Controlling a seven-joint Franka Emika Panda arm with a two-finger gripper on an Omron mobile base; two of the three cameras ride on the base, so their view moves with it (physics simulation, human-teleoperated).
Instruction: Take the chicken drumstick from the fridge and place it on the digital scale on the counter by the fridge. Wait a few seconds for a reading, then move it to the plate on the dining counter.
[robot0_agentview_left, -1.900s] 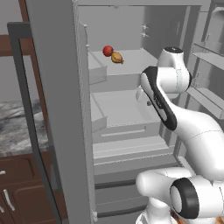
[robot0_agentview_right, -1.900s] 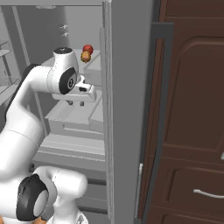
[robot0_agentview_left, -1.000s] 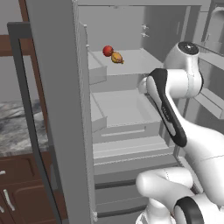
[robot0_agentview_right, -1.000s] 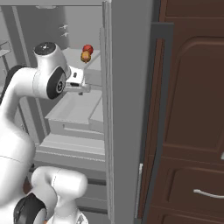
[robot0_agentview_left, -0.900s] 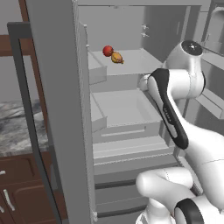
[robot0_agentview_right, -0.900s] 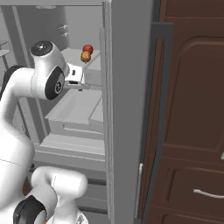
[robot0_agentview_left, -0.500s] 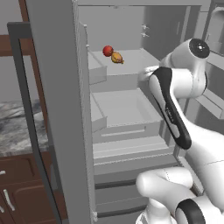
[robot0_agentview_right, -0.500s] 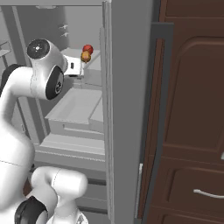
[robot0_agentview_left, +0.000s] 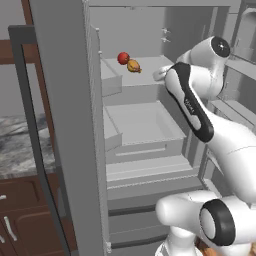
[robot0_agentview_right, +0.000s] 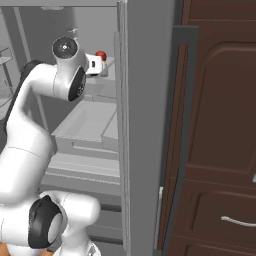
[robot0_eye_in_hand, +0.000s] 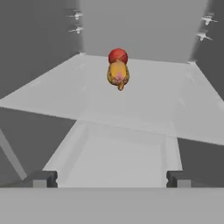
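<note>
The chicken drumstick (robot0_agentview_left: 133, 66) (robot0_eye_in_hand: 118, 75), glossy orange-brown, lies on an upper shelf (robot0_eye_in_hand: 175, 109) of the open fridge (robot0_agentview_left: 65, 100), with a small red round fruit (robot0_agentview_left: 123, 58) (robot0_eye_in_hand: 117, 56) just behind it. My gripper (robot0_agentview_left: 159, 74) (robot0_agentview_right: 102, 67) (robot0_eye_in_hand: 109, 179) hovers at that shelf's front edge, to the right of the drumstick in the left base view and apart from it. It is open, its two dark fingertips (robot0_eye_in_hand: 41, 178) wide apart with nothing between them. The drumstick sits straight ahead in the hand view.
A grey drawer (robot0_agentview_left: 142, 122) juts out below the shelf, under my hand. The short grey-marbled counter (robot0_agentview_left: 20, 145) lies left of the fridge. Dark brown cabinets (robot0_agentview_right: 220, 150) stand to the right. The fridge's door racks (robot0_agentview_left: 240, 60) are close to my elbow.
My arm has lifted the hand from the drawer's level up to the upper shelf and swung it towards the drumstick. The drumstick and red fruit have not moved.
</note>
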